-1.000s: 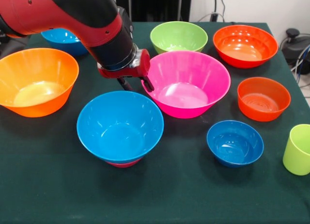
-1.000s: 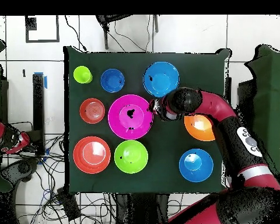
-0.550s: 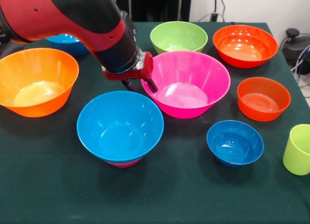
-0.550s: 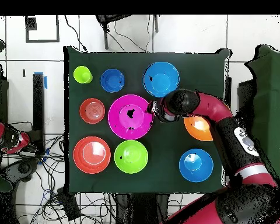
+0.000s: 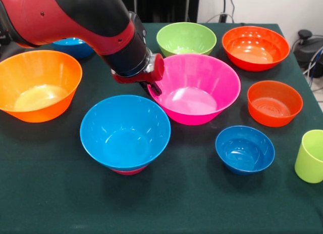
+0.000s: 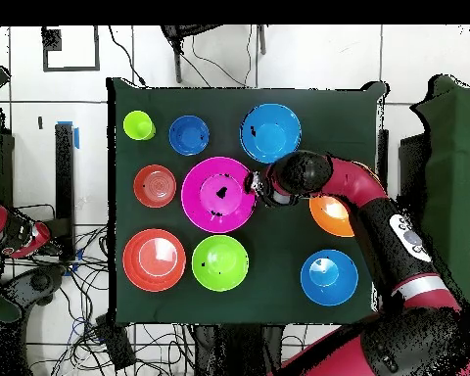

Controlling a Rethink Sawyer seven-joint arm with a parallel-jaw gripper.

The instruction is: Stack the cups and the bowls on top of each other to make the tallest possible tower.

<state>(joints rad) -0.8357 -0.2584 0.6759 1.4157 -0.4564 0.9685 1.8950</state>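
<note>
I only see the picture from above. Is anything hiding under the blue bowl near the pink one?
Observer: Yes. From the front, a small crimson bowl peeks out beneath the medium blue bowl.
Operator: The arm covers the orange bowl. Is it empty?
Observer: The large orange bowl shows whole from the front, and nothing is in it.
Operator: Is the pincer down inside the pink bowl?
Observer: No. The pincer is up at rim height, at the large pink bowl's edge. I cannot tell if it touches.
</note>
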